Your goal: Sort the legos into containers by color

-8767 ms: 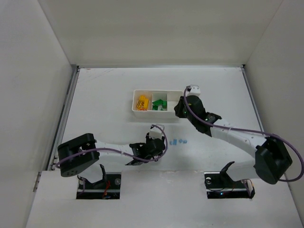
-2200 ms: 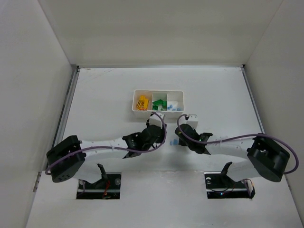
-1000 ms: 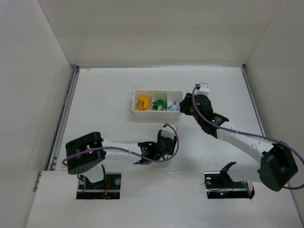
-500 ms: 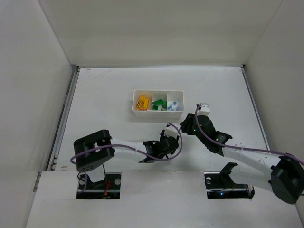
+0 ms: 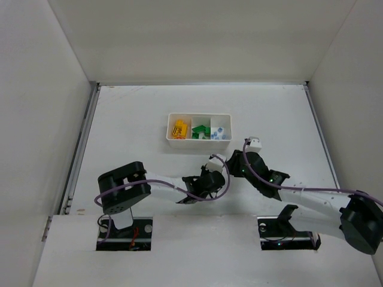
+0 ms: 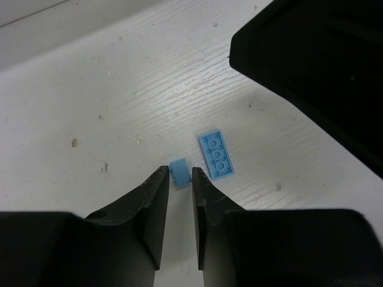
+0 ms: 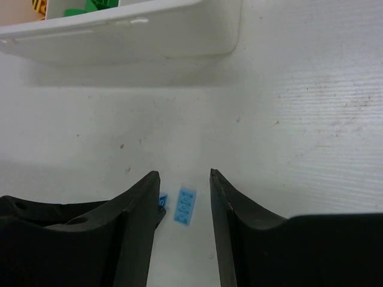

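On the table in the left wrist view, my left gripper [image 6: 178,173] is shut on a tiny light blue lego [image 6: 178,170], which is pinched between the fingertips. Just to its right lies a flat light blue lego plate [image 6: 215,154]. In the right wrist view that plate [image 7: 185,205] lies between the open fingers of my right gripper [image 7: 184,174], touching neither. The tiny piece [image 7: 163,200] peeks out beside the right gripper's left finger. The white tray [image 5: 169,136] holds yellow legos [image 5: 178,129] in its left container, green legos [image 5: 200,130] in the middle one and light blue pieces [image 5: 219,131] in the right one.
Both grippers meet nose to nose just in front of the tray; the black right gripper body [image 6: 317,72] fills the upper right of the left wrist view. The tray's front wall [image 7: 119,33] stands a short way beyond the blue pieces. White walls enclose the table.
My left gripper has narrowed onto the tiny light blue piece. The right arm has come down from the tray's right end to the blue plate, facing the left gripper.
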Controlling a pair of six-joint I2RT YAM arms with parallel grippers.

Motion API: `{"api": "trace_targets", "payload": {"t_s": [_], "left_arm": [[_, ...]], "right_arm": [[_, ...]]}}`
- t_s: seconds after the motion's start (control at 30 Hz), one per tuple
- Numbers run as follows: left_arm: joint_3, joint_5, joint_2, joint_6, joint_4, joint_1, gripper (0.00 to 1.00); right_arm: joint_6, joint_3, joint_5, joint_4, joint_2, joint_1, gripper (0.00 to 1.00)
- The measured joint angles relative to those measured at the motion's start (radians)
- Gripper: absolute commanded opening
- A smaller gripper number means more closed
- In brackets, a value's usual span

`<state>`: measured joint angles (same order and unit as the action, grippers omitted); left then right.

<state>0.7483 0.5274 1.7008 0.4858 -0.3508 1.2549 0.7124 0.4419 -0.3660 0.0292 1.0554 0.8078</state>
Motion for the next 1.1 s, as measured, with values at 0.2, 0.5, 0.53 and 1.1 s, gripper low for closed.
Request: {"api": "trace_targets", "payload": {"t_s": [0.2, 0.5, 0.53, 1.1], "left_arm": [[0.000, 0.011, 0.007, -0.003, -0.006, 0.000, 0.09], [-0.013, 0.019, -0.161, -0.041, 0.007, -0.049, 0.09], [-0.011, 0.019, -0.185, -0.051, 0.003, -0.061, 0.09], [0.433, -0.092, 0.135, -0.227, -0.069, -0.317, 0.42]], "right_arm": [[0.018, -0.004, -0.013, 0.001, 0.019, 0.031, 0.46], [0.034, -0.018, -0.030, 0.000, 0.019, 0.032, 0.46], [0.038, -0.018, -0.031, 0.000, 0.019, 0.032, 0.46], [0.073, -0.020, -0.047, -0.021, 0.119, 0.117, 0.46]]}}
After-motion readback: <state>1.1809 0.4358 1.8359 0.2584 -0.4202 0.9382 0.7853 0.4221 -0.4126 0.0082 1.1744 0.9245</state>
